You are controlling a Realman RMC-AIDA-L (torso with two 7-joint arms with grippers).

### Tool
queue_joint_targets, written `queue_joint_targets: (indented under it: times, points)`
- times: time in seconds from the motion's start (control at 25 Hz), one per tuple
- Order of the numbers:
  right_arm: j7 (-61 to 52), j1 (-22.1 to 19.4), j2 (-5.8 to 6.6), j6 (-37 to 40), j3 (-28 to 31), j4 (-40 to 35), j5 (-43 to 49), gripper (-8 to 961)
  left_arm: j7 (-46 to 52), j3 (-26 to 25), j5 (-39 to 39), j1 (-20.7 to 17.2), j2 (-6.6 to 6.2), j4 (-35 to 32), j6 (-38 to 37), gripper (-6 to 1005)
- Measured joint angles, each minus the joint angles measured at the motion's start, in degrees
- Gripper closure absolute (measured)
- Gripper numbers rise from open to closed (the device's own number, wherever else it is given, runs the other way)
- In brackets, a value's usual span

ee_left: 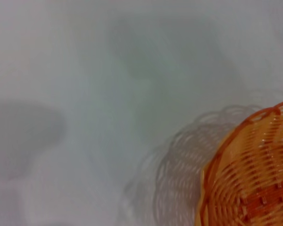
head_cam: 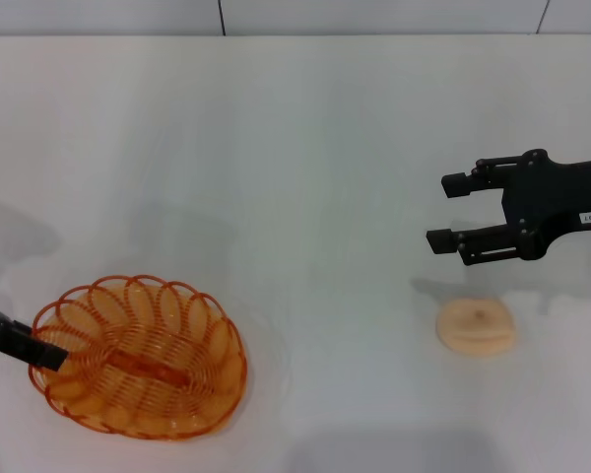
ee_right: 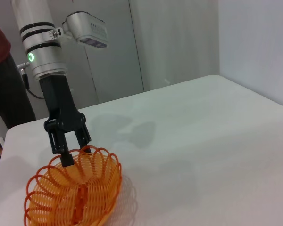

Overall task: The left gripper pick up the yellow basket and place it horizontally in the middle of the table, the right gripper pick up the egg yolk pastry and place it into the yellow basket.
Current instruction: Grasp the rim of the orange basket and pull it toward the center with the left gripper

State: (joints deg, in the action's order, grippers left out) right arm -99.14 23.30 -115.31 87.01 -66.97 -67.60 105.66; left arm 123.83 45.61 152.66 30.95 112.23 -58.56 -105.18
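Note:
The yellow basket [head_cam: 138,357] sits on the white table [head_cam: 295,148] at the front left. My left gripper [head_cam: 49,355] is at the basket's left rim. In the right wrist view, the left gripper [ee_right: 75,150] stands over that rim with its jaws apart, one finger [ee_right: 65,155] reaching inside the basket [ee_right: 75,193]. The left wrist view shows only a part of the basket [ee_left: 254,174] and its shadow. The egg yolk pastry [head_cam: 476,326] lies on the table at the front right. My right gripper [head_cam: 451,212] is open and empty, above and behind the pastry.
The table's far edge meets a grey wall [head_cam: 295,15]. A person in dark red [ee_right: 0,70] stands beyond the table's far side in the right wrist view.

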Motion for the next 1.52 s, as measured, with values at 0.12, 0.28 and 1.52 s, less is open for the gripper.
queue_joint_targets:
  times: [0.12, 0.28, 1.52]
  points:
    - [0.0, 0.0, 0.0, 0.0, 0.0, 0.0, 0.0, 210, 0.7, 0.0, 0.2, 0.8, 0.0, 0.1, 0.1, 269]
    - [0.0, 0.1, 0.0, 0.0, -0.1, 0.0, 0.0, 210, 1.7, 0.1, 0.8, 1.9, 0.1, 0.1, 0.5, 419]
    - [-0.1, 0.4, 0.04, 0.0, 0.0, 0.0, 0.0, 210, 2.2, 2.5, 3.6, 4.4, 1.39, 3.1, 4.0, 695]
